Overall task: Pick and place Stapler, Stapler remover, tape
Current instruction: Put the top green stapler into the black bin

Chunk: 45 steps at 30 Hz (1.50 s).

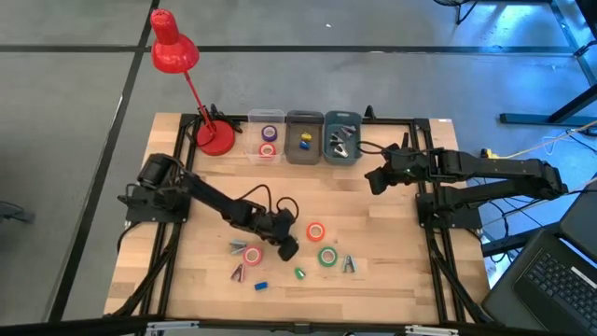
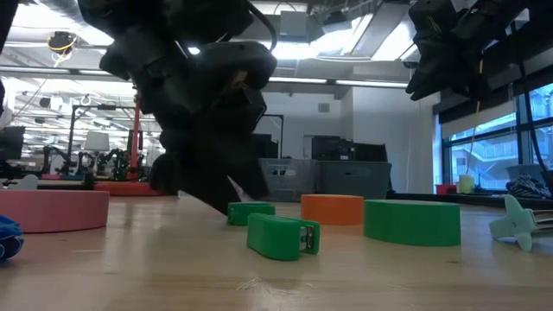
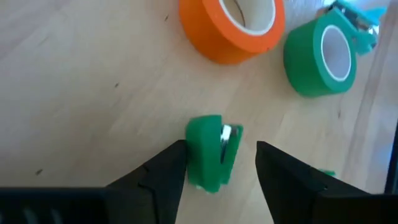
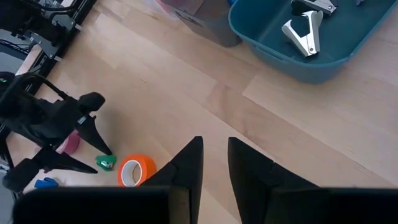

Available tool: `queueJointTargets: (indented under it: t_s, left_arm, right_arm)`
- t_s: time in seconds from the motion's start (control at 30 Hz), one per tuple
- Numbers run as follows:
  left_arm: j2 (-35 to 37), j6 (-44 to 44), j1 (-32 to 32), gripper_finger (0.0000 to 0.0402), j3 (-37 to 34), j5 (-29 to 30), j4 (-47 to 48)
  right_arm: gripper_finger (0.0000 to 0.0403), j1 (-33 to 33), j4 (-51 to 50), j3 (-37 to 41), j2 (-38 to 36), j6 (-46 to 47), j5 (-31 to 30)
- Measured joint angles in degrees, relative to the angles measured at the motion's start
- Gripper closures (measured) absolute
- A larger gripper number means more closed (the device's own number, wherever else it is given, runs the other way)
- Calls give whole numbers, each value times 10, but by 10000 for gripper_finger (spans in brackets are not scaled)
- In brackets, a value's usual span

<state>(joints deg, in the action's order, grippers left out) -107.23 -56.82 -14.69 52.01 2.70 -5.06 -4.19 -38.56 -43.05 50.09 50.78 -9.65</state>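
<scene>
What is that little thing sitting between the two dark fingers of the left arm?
A small green stapler lies on the wood between the open left gripper, untouched, as the left wrist view shows.

Pink tape roll (image 2: 54, 210) cut by low view's edge; green stapler (image 3: 209, 151) partly behind left gripper's fingers (image 3: 163, 175).

The left arm is reaching across the table's middle toward the near side, its left gripper (image 3: 221, 163) pointing down with fingers (image 3: 163, 171) parted. The right arm is hovering over the far right, its right gripper (image 4: 214, 163) standing narrowly parted.
</scene>
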Motion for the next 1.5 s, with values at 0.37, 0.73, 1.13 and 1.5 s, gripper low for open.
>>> queueJointTargets:
  t_s: [0.37,0.73,1.13,1.5]
  left_arm:
    - [-5,106,-3,336,0,50,29]
    - [-4,140,0,340,-4,55,-38]
    - [59,225,67,340,-4,29,-81]
    - [102,425,278,340,67,-76,-20]
  right_arm:
    - [327,0,0,0,0,-2,2]
    - [327,0,0,0,0,-2,2]
    - [327,0,-2,0,0,-2,2]
    - [327,0,-2,0,0,-2,2]
